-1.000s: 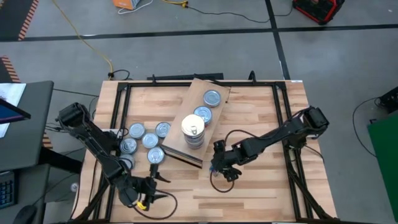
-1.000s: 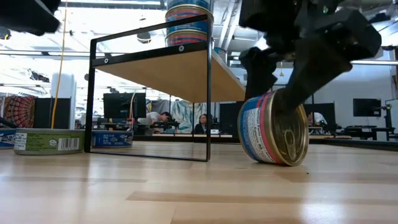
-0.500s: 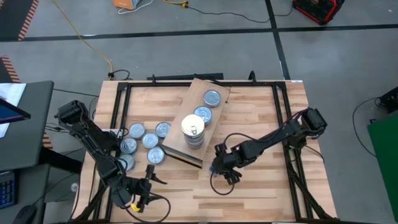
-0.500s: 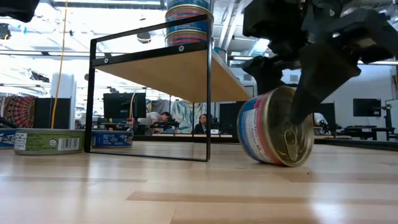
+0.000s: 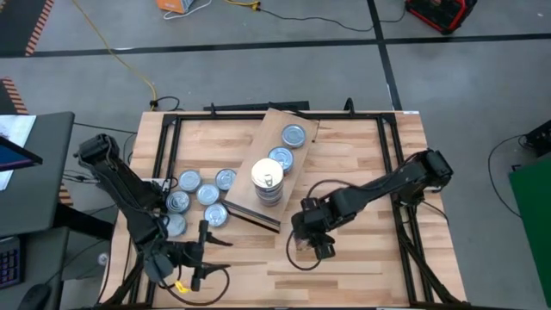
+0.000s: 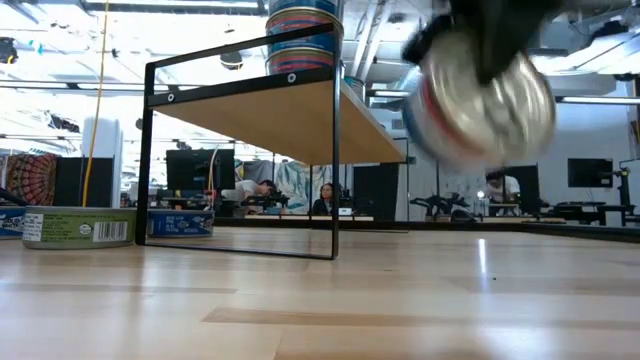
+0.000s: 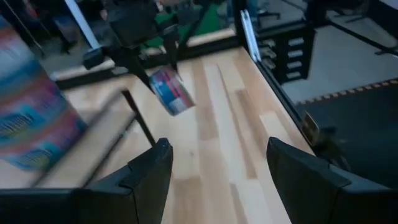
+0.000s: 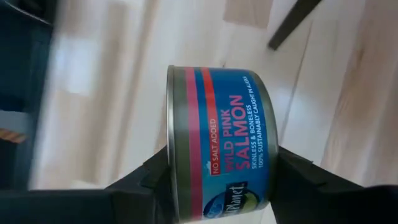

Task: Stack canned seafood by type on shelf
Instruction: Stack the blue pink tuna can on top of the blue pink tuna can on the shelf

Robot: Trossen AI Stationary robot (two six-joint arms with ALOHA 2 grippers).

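Note:
My right gripper (image 5: 306, 236) is shut on a canned seafood tin with a blue and red salmon label (image 8: 217, 155), near the shelf's front corner. The tin also shows in the low view (image 6: 482, 95) and the left wrist view (image 7: 169, 91). The shelf (image 5: 272, 129), a light-wood board on a black frame, carries a stack of tins with a pale lid on top (image 5: 267, 176) and two silver-topped tins (image 5: 294, 135). Several silver-topped tins (image 5: 207, 195) lie flat on the table left of it. My left gripper (image 5: 203, 250) hangs open near the table's front left. My right gripper pinches the salmon tin by its two flat ends, one finger (image 8: 149, 183) on the lid end (image 8: 170, 134) and one on the opposite end. The fingers come from above, pointing down. The tin is on edge with its label band facing out, lifted clear of the table (image 6: 480, 280).
The shelf's black frame leg (image 6: 335, 160) stands just left of the lifted tin in the low view. A green-labelled tin (image 6: 80, 227) lies on the table at the left. Bare tabletop (image 5: 362, 258) lies around my right gripper toward the near and right edges.
My right gripper has gone up with the salmon tin. The tin stood on its rim on the table a second ago and now hangs clear above it, still on edge.

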